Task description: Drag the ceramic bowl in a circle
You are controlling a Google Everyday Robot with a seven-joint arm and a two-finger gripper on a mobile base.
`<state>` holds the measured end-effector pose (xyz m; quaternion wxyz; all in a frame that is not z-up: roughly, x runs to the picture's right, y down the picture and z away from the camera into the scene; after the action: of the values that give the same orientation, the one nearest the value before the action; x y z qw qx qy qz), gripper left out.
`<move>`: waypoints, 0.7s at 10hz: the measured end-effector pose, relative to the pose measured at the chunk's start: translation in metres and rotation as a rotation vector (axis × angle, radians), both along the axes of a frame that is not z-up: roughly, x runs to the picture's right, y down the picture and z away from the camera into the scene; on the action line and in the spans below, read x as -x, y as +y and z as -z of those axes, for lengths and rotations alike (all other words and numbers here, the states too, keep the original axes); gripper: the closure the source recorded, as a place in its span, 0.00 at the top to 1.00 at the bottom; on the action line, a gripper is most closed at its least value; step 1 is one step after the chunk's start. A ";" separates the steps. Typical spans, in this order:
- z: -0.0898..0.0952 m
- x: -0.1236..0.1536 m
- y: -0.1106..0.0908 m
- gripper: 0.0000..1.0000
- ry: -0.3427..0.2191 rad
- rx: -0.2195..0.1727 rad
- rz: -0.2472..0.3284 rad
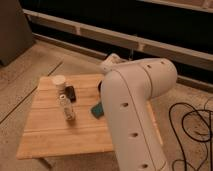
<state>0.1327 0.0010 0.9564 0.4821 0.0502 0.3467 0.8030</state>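
White round cup stands well left of the gripper.
Gripper sits mostly behind the white arm; it is shut, but we cannot tell if it holds anything thin.

Wooden table: white cup, dark object, clear bottle, teal item; end effector hidden behind arm.

Matt wood table; smooth white plastic arm, claw hidden behind it.
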 end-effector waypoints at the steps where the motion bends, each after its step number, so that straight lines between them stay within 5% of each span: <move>1: -0.013 0.015 -0.007 0.00 -0.003 0.009 0.028; 5: -0.049 0.096 -0.029 0.00 -0.057 0.029 0.164; 7: -0.050 0.131 -0.032 0.00 -0.106 0.023 0.204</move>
<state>0.0020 -0.0313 1.0067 0.5798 0.0371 0.3229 0.7472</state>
